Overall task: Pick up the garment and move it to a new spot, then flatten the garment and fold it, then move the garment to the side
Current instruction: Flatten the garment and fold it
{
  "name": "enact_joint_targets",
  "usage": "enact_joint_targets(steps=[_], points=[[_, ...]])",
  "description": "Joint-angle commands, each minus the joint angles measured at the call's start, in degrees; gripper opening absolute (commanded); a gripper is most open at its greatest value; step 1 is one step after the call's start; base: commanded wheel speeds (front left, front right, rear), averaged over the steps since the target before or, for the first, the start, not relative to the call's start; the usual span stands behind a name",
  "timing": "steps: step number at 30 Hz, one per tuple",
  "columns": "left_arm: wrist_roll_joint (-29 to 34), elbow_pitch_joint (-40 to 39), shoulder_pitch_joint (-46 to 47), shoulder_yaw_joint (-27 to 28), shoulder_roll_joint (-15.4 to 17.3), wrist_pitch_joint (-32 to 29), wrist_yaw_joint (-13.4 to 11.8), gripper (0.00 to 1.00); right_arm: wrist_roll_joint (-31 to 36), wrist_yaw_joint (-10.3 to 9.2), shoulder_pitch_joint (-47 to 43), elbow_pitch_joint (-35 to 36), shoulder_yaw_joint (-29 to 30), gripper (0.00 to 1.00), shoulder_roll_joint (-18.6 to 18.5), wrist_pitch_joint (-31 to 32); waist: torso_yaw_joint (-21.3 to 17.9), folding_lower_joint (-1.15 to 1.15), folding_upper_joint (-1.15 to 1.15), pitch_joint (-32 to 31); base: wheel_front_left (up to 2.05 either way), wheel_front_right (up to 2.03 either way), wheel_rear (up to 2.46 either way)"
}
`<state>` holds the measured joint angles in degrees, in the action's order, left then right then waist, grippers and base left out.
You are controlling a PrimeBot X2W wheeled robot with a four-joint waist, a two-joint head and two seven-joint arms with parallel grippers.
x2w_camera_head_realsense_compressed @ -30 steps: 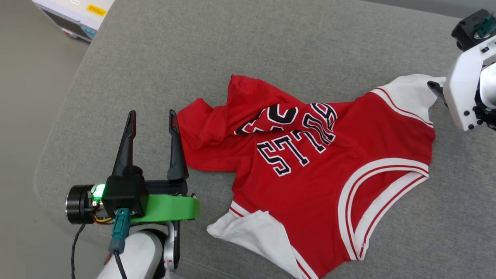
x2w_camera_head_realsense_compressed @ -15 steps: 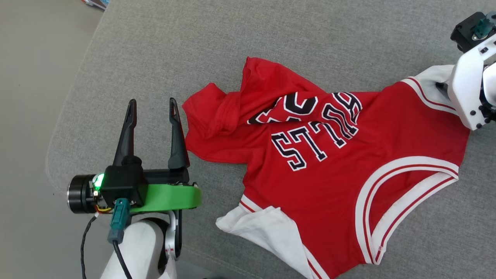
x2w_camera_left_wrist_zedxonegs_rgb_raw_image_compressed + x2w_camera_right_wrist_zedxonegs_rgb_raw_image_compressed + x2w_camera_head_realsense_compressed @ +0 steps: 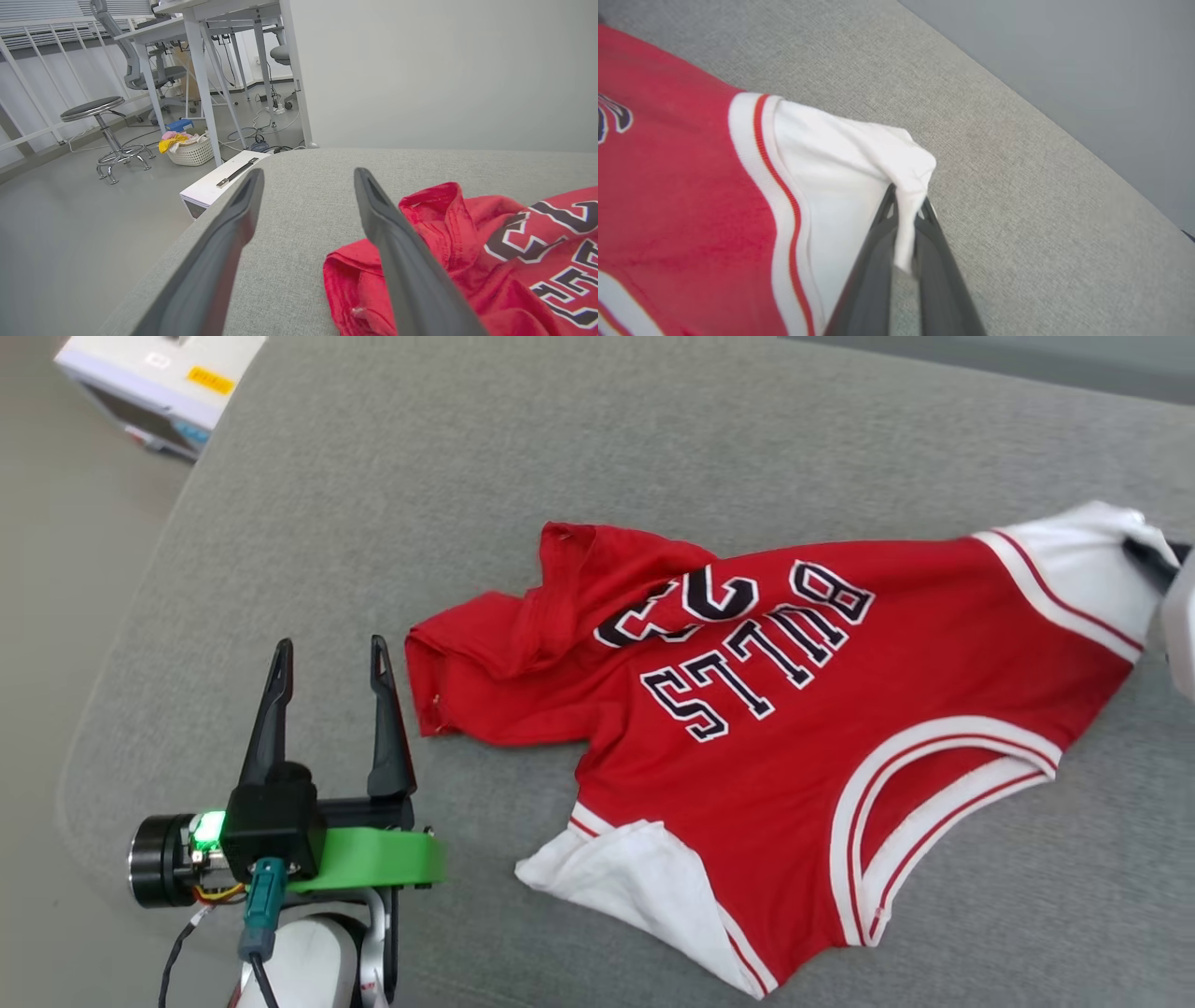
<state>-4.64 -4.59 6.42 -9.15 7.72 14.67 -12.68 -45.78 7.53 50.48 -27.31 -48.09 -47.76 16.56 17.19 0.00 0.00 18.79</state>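
Observation:
The garment (image 3: pixel 794 737), a red jersey T-shirt with white sleeves and black-and-white lettering, lies rumpled on the grey cushion (image 3: pixel 560 457). Its hem end is bunched toward the left, close to my left gripper (image 3: pixel 329 658), which stands open with nothing between its fingers. The left wrist view has that crumpled red edge (image 3: pixel 364 284) just right of the open gripper (image 3: pixel 308 175). At the head view's right edge my right gripper (image 3: pixel 1153 555) holds the far white sleeve (image 3: pixel 1074 565). In the right wrist view its fingers (image 3: pixel 908 210) are shut on a pinch of that white sleeve (image 3: pixel 859 154).
A white box (image 3: pixel 149 378) stands on the floor beyond the cushion's far left corner. The left wrist view looks past the cushion's edge to desks, a stool (image 3: pixel 100 126) and a laundry basket (image 3: pixel 187 147). Bare grey cushion stretches behind the garment.
My right gripper has shut on the white sleeve and pulled it outward to the right, stretching the shirt. The head camera has shifted. The left gripper stays open.

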Motion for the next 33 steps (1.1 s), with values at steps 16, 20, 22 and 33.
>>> enact_joint_targets(steps=[16,20,22,33], points=[[1.69,0.95,-4.89,1.35,-0.05,0.33,2.25,1.00,-5.49,-0.04,-33.84,-1.17,19.29,0.00,-4.94,-5.36,-9.26,0.00,0.00,-10.03,0.00,0.00,0.00],[1.88,1.22,-5.21,1.41,-0.12,0.33,2.71,1.00,-6.40,-0.04,-43.25,-2.60,23.48,0.00,-1.86,-4.95,-9.45,0.00,0.00,-10.53,0.00,0.00,0.00],[1.99,1.32,-5.22,1.37,-0.20,0.33,2.91,1.00,-5.71,-0.04,-46.71,-3.49,25.23,0.00,-0.83,-5.02,-9.37,0.00,0.00,-10.63,0.00,0.00,0.00],[2.76,1.99,-6.13,1.43,0.07,0.33,3.51,1.00,4.46,-0.04,-48.19,6.00,39.21,1.00,3.77,-9.80,-9.23,0.00,0.00,-11.55,0.00,0.00,0.00]])
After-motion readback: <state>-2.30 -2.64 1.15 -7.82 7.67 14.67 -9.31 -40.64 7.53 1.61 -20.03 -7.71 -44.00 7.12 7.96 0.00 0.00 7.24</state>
